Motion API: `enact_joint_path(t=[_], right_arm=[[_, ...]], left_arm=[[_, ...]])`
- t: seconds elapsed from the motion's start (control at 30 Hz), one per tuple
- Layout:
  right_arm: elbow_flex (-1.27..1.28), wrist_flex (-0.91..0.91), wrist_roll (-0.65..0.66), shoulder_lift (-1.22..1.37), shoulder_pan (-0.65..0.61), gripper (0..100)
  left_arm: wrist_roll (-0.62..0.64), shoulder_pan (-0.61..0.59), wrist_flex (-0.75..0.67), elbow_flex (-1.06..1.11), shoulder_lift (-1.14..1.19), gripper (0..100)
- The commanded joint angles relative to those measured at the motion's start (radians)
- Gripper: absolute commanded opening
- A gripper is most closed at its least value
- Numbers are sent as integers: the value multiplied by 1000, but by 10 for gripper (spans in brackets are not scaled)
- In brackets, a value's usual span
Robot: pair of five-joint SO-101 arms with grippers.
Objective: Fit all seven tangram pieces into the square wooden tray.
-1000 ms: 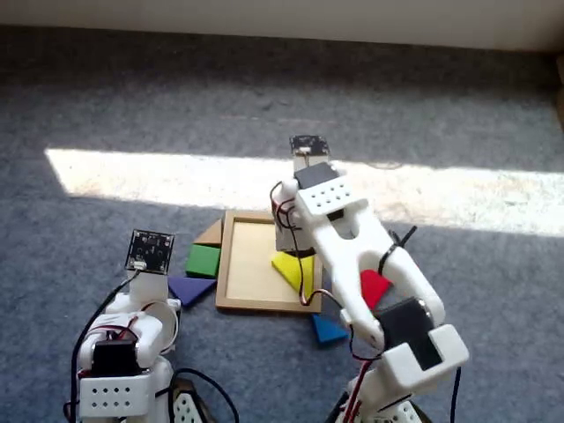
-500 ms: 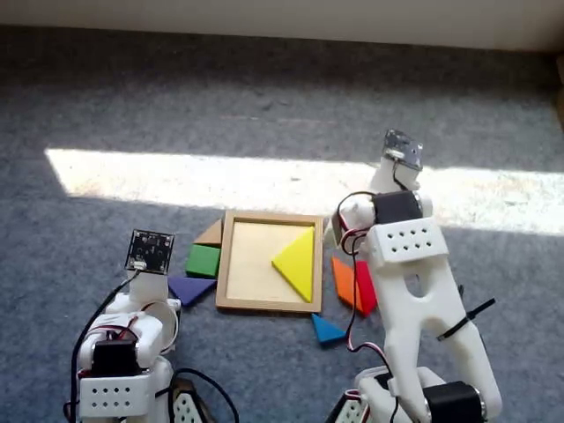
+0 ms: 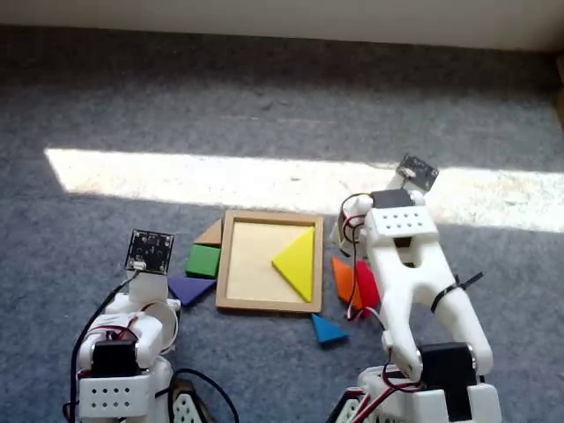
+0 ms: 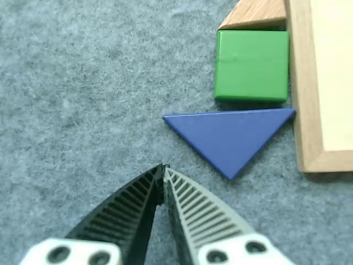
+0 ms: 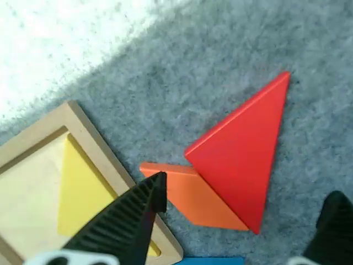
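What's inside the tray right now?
One piece: the yellow triangle, lying flat against the right side of the tray. The rest of the floor is bare wood. Nothing blocks the high view; anything beneath the triangle itself is hidden.

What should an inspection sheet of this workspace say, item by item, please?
Surface: grey carpet, crossed by a sunlit band.
Job's things: square wooden tray holds the yellow triangle; green square, wooden triangle and dark blue triangle lie on its left-arm side; orange piece, red triangle and small blue triangle on the other.
Clutter: nothing seen.
Pincers: left pincer shut, over bare carpet beside the dark blue triangle; right pincer open, over the red triangle.
Cables: wires run along both arms.
Surroundings: pale strip along the far edge.
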Motion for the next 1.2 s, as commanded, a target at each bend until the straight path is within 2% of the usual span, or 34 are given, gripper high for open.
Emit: enact_joint_path(t=[0.0,0.23,0.77,1.0,1.17], right_arm=[[-7,-71,-12,42,10,404],[-5,-136,-14,143,12,404],[-15,-131,-11,252,53,402],[-15,-131,-5,252,53,230],[-15,-131,-5,249,54,204]], left_arm=[[-8,-12,6,21,-45,7],[-8,-12,6,21,-45,7],[-8,-12,6,21,-45,7],[-8,-12,6,21,-45,7],[-8,-12,6,21,-45,7]])
